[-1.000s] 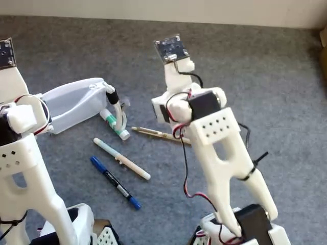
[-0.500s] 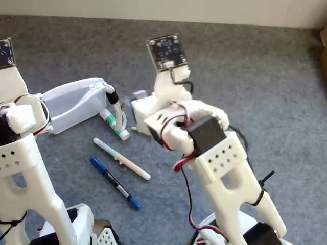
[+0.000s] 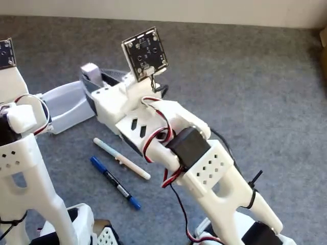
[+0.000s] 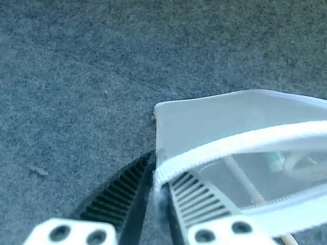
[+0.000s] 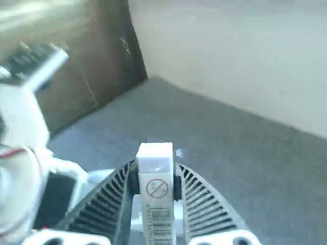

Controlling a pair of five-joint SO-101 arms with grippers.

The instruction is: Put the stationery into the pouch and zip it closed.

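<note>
Right arm (image 3: 168, 132) now over pouch (image 3: 64, 104), white block (image 5: 155, 189) lengthwise between fingers (image 5: 204, 209)

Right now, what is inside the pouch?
In the high view the exposed part of the pouch shows no stationery. The right gripper, shut on a white block, covers its mouth end, so what lies there cannot be seen.

Bright even daylight; shadows soft, faint.
</note>
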